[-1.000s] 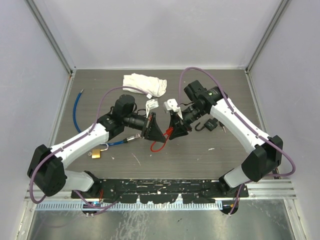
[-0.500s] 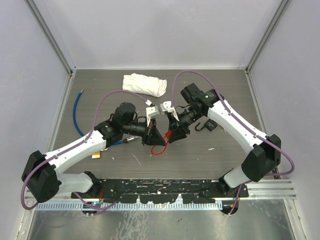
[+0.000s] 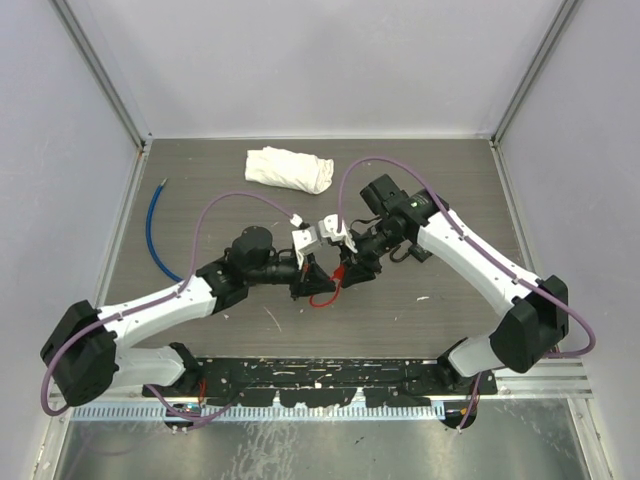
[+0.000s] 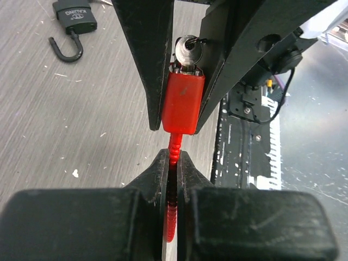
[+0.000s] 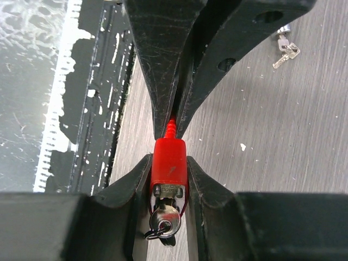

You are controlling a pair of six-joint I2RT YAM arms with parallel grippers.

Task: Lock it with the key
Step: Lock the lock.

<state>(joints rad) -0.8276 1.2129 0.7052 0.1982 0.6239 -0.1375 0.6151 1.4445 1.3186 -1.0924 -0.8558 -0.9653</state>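
Near the middle of the tabletop (image 3: 440, 300), the left tool (image 4: 172, 159) was pinched fully closed on the ribbed cord (image 4: 173, 142). The right tool (image 5: 169, 163) clamped the red lock (image 4: 184, 103), with the key (image 5: 165, 220) in its end. A padlock (image 4: 76, 19) lay nearby, a cloth (image 3: 290, 168) near the far edge.

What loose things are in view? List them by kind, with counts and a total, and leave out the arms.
Locks: 2, red cable lock and black padlock
Keys: 2, inserted key and loose key bunch, counted as one
Cloths: 1, white cloth
Cables: 1, blue cable
Total: 6
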